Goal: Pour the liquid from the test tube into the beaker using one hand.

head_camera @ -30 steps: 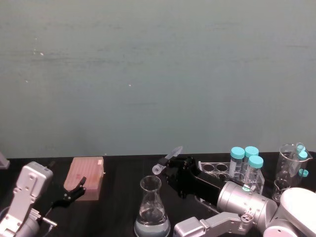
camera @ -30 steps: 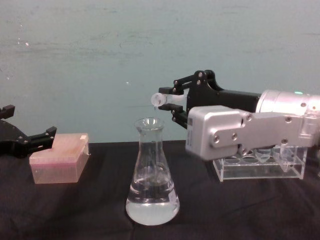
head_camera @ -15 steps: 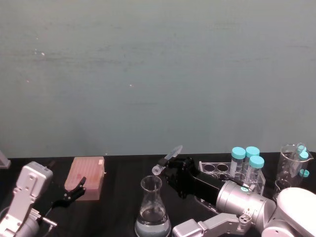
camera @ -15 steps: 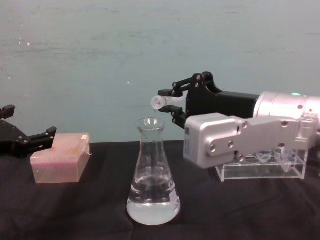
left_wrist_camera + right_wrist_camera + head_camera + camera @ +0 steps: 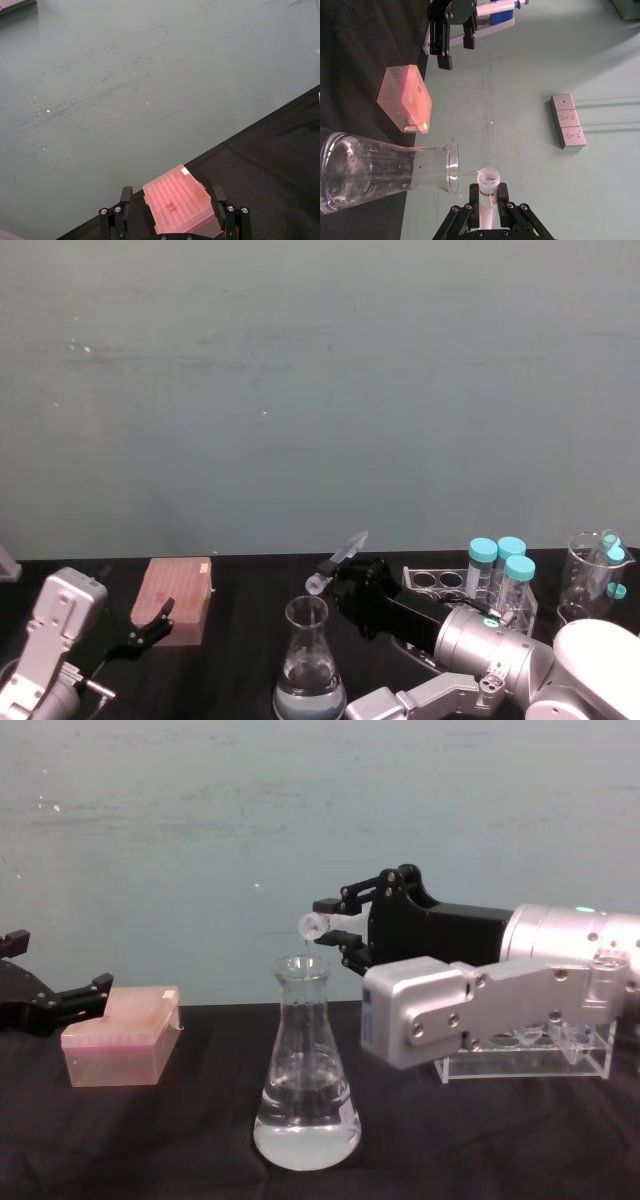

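Note:
My right gripper (image 5: 337, 924) is shut on the test tube (image 5: 316, 925), a slim clear tube held tilted with its mouth low, just above the flared rim of the beaker (image 5: 305, 1065). In the right wrist view a thin thread of liquid (image 5: 468, 173) runs from the tube (image 5: 488, 186) to the beaker's rim (image 5: 452, 167). The beaker (image 5: 308, 660) stands upright on the black table with clear liquid (image 5: 305, 1135) pooled in its wide base. My left gripper (image 5: 150, 623) hangs open at the left, beside the pink box.
A pink translucent box (image 5: 118, 1038) lies left of the beaker. A clear acrylic rack (image 5: 525, 1055) with teal-capped tubes (image 5: 497, 565) stands behind my right arm, and a glass jar (image 5: 585, 570) holding more tubes is at the far right.
My right gripper has crept left with the tube, bringing its mouth over the beaker's rim. The left arm has not moved.

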